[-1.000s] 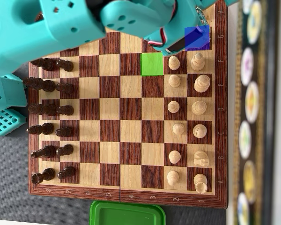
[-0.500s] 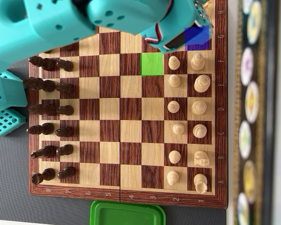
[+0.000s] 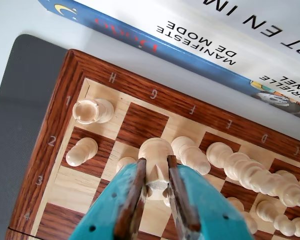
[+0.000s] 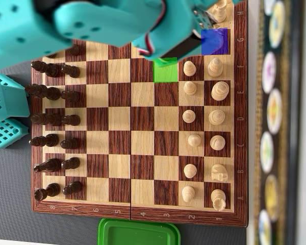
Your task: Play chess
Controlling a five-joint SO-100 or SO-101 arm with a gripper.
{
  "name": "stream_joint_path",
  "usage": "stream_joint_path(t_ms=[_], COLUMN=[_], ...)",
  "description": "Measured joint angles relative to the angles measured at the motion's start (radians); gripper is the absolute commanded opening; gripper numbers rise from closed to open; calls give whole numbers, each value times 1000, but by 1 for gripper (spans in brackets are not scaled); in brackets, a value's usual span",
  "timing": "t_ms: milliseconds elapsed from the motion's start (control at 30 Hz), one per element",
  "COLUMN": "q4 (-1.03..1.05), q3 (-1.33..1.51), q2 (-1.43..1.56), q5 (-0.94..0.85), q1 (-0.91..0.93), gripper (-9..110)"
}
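The teal claw [image 3: 157, 182] reaches downward, its jaws narrowed close together.

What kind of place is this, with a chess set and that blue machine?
Probably a home or hobby desk, not a factory: a wooden chessboard on a grey mat, large books alongside it, and a small turquoise arm whose fingers close on a white piece.
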Motion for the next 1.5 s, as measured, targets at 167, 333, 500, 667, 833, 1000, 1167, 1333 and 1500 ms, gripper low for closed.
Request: stream_joint_path(t_ms=[167,333,500,667,833,1000,1167,1333,1500], q4=[0,0,0,0,0,-92,-184,-186,-186], q3=[34,95,209,311,403,531,638,657,670], q2=[58,127,219,310,382,419,437,437,437], q5=[0,0,0,2,2,2,2,2,2], q1=[0,0,3,3,15,23,23,28,28], gripper=[4,4,4,4,4,4,4,4,4])
